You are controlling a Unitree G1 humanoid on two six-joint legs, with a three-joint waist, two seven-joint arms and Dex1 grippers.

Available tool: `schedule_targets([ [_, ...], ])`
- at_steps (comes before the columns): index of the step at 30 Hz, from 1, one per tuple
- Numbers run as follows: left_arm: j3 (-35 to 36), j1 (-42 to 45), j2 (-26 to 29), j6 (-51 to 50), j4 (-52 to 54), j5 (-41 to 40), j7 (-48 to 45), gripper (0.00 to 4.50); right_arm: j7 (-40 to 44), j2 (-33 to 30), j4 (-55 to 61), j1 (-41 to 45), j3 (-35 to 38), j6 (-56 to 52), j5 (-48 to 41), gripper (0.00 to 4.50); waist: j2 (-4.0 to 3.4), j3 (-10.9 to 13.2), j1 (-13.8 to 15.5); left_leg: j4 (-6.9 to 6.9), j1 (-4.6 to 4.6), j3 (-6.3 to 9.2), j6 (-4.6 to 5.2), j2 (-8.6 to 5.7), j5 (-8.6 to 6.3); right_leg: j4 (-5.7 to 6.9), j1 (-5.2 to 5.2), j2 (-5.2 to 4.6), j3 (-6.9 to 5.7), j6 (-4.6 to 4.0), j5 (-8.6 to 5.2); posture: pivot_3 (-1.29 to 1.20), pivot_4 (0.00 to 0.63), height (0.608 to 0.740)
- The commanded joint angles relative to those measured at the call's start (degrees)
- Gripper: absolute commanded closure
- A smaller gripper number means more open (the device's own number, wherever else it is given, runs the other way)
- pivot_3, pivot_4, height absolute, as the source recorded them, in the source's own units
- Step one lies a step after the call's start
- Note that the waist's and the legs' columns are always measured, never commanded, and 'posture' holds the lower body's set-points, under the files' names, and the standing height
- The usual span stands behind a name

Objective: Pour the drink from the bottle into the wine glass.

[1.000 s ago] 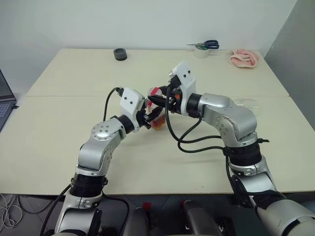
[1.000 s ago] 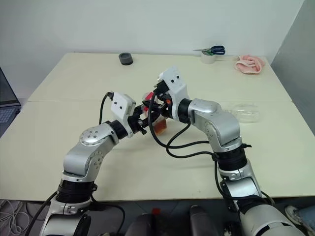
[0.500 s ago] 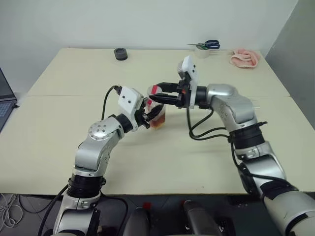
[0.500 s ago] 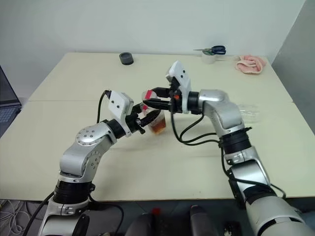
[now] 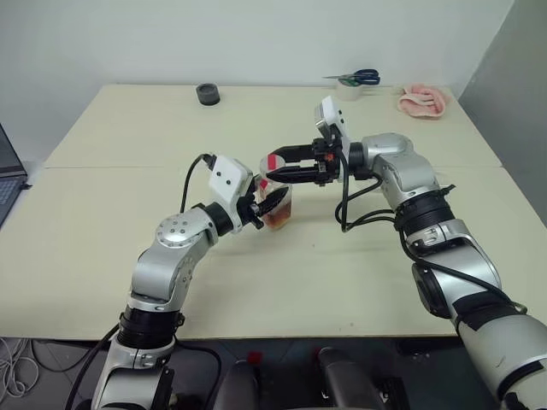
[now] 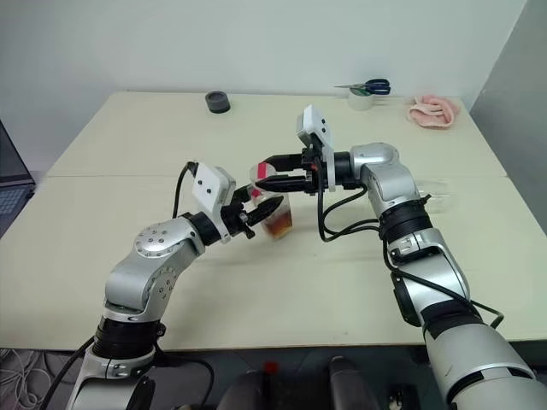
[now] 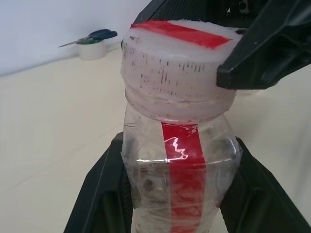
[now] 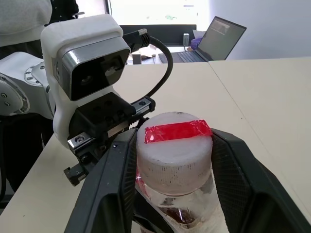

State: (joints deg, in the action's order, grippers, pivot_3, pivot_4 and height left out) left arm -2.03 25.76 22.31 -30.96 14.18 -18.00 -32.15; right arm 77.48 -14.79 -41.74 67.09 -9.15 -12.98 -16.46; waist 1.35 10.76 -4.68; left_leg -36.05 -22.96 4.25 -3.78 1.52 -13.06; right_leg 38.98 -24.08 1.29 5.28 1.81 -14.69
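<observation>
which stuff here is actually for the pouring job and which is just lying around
For the job: bottle, its cap, the drink in it, wine glass, barely visible.
Lying about: scissors, tape roll, pink cloth, black roll, laptop.

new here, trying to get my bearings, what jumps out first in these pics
Mid-table, both arms meet at a small clear bottle of amber drink: the left end effector is shut on its body, and the right end effector's fingers flank its red-taped cap. At the far edge lie scissors and a pink cloth.
</observation>
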Motion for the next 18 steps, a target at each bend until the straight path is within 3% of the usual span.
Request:
schedule_targets([
  [1, 1.72, 1.22, 0.38, 0.73, 2.73, -0.97, 0.16, 2.65, 0.81, -1.16, 3.27, 0.35, 1.19, -2.23, -0.49, 1.27, 0.0, 0.0, 0.04, 0.0, 0.0, 0.0, 0.0, 0.0, 0.0, 0.0, 0.0, 0.0, -0.01, 0.0, 0.0, 0.0, 0.15, 0.74],
  [5, 1.47, 1.42, 0.51, 0.81, 2.19, -0.96, -0.24, 2.65, -1.83, -2.6, 8.79, -2.13, 1.6, -2.54, 0.01, 0.0, 0.0, 0.0, 0.06, 0.0, 0.0, 0.02, 0.0, 0.0, 0.0, 0.02, 0.0, 0.0, -0.02, 0.0, 0.0, 0.0, 0.15, 0.74],
  [18, -0.27, 2.44, 1.38, 0.42, 1.13, -2.41, -5.65, 2.66, -19.29, -7.13, 46.81, -17.16, 4.15, -24.78, -5.49, 0.0, 0.0, 0.0, 0.25, -0.01, -0.02, 0.05, 0.0, 0.0, 0.0, 0.02, 0.0, 0.0, -0.04, 0.01, -0.01, 0.0, 0.15, 0.74],
])
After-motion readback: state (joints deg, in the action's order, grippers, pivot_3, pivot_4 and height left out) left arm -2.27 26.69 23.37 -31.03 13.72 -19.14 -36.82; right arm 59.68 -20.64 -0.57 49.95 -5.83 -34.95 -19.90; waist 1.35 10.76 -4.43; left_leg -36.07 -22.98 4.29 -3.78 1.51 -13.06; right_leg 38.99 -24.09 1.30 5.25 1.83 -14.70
